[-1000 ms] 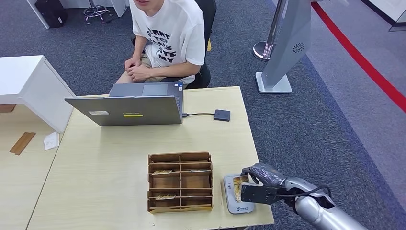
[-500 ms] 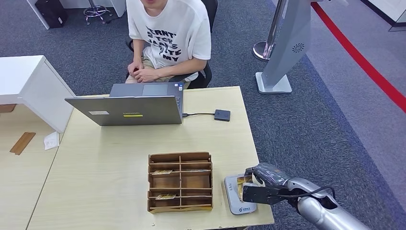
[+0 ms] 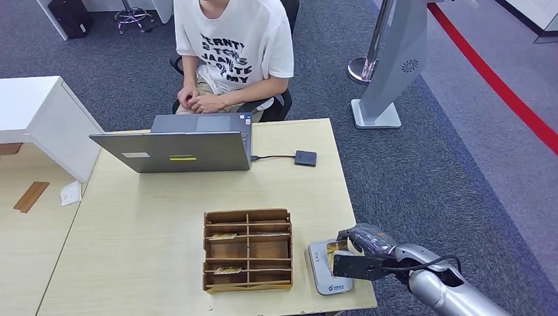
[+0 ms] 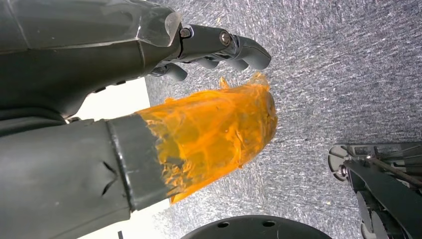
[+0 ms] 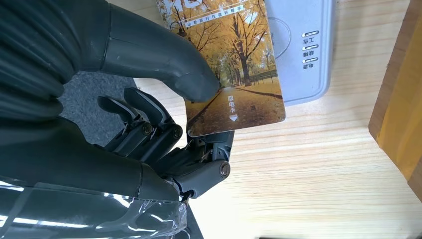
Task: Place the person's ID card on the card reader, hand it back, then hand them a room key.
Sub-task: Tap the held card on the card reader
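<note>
Right hand (image 5: 164,124) pinches the ID card (image 5: 234,64) between thumb and fingers, the card lying partly over the card reader (image 5: 303,45) at the table's (image 3: 164,224) near right corner; judged light, stiff, thin and slick, best taken by an overhanging edge. Right wrist view gives the pinch and card print, which the head view blurs; left hand (image 4: 149,89) hangs over carpet, apparently holding nothing, fingers part curled; cannot tell more.

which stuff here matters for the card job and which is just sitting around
In the job: card, pinched by the right hand; card reader; wooden tray with cards in it; person.

Just there: laptop, small dark box on its cable, grey stand.
</note>
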Available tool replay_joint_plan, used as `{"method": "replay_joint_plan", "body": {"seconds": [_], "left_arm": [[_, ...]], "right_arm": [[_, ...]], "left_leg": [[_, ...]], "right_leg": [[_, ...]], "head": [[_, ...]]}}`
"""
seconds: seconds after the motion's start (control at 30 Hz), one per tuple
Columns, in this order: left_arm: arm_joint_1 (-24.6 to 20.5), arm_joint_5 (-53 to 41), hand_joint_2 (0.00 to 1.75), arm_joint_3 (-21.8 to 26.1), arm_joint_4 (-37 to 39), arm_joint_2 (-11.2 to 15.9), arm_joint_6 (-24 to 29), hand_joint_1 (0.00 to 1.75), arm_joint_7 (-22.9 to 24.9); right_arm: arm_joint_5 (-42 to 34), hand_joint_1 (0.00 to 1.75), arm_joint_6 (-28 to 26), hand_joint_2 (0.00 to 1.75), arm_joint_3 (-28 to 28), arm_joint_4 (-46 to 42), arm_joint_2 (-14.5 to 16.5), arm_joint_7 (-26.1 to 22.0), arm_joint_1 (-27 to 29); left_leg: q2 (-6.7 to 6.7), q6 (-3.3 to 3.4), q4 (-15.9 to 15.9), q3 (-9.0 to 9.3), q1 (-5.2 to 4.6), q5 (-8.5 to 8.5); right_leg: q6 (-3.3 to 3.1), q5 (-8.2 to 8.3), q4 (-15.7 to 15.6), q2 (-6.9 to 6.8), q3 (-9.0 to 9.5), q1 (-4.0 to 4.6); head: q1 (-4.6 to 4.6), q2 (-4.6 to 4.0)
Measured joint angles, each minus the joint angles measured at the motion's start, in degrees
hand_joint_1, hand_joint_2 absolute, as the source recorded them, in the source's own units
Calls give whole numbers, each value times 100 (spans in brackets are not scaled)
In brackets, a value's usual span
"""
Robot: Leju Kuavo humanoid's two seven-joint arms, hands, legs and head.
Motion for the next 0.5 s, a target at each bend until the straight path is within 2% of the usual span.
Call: {"method": "replay_joint_plan", "body": {"seconds": [0.5], "left_arm": [[0,2,0,0,0,2,-19,0,-1]], "right_arm": [[-27,175,-55,175,35,-38,-2,-60,5]], "left_leg": [[0,0,1,1,0,0]], "right_leg": [[0,0,0,0,0,0]], "head": [[0,0]]}}
